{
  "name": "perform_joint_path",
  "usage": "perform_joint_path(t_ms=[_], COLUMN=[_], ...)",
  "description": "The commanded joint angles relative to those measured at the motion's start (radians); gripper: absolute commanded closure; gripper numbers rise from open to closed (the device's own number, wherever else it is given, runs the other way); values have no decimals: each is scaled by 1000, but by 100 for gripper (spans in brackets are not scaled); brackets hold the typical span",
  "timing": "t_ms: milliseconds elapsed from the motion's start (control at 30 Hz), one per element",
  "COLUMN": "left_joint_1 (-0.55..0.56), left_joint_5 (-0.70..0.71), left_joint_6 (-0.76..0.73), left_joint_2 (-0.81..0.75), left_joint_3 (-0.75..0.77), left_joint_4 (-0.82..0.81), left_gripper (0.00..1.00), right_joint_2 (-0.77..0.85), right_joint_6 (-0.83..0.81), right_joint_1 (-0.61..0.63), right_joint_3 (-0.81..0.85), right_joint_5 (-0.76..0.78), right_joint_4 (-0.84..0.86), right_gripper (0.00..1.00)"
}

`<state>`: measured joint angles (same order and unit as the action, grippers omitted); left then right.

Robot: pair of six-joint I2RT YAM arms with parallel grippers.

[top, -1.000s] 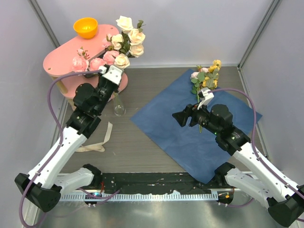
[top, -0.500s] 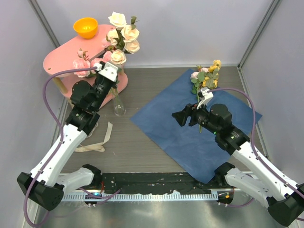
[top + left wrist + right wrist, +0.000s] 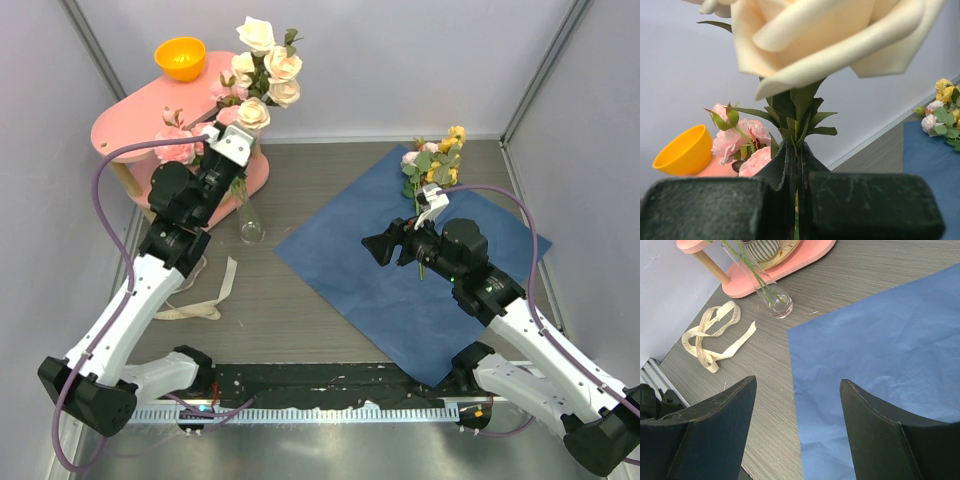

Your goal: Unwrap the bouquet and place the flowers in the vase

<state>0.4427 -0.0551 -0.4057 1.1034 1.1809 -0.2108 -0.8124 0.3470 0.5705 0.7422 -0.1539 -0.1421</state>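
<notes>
Seen from above, the vase (image 3: pixel 250 229) stands on the table, and every place here is given from it. The left gripper (image 3: pixel 240 140) is above and just behind the vase, closed on the stems of the flowers (image 3: pixel 263 70). Their blooms rise farther behind the vase, over the pink stand (image 3: pixel 140 125), and the stems run down toward its mouth. The orange bowl (image 3: pixel 180 57) is well behind the vase, to its left. The ribbon (image 3: pixel 195 300) lies loose in front of the vase, on its left side. The blue paper (image 3: pixel 400 290) is spread flat to the right of the vase, with a small bunch (image 3: pixel 435 160) on its far corner. The right gripper (image 3: pixel 378 248) hangs over the paper with its jaws apart, holding nothing. In the left wrist view the left gripper (image 3: pixel 795 155) is pressed shut on green stems under a large cream rose (image 3: pixel 815 35); the vase is not seen here. In the right wrist view the right gripper (image 3: pixel 796 390) is wide open above the paper (image 3: pixel 880 355) and the table. The vase (image 3: pixel 775 297) stands beyond it with thin green stems inside, and the ribbon (image 3: pixel 715 337) lies to the left of the vase.
</notes>
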Motion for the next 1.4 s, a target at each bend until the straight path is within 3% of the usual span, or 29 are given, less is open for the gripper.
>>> perform_joint_path(t_ms=[0,867,1367], left_joint_1=[-6,-6,-6], left_joint_5=[-15,47,34], left_joint_6=[-42,70,79], left_joint_2=[-7,-39,-63], left_joint_3=[52,-75,28], left_joint_4=[-24,-10,37], left_gripper=[100,100,100], right_joint_2=[-1,-14,-33], right_joint_6=[6,14,26], right_joint_1=[5,5,6], right_joint_3=[6,8,-1], right_joint_5=[7,-3,-18], right_joint_4=[52,59,78], right_gripper=[26,27,27])
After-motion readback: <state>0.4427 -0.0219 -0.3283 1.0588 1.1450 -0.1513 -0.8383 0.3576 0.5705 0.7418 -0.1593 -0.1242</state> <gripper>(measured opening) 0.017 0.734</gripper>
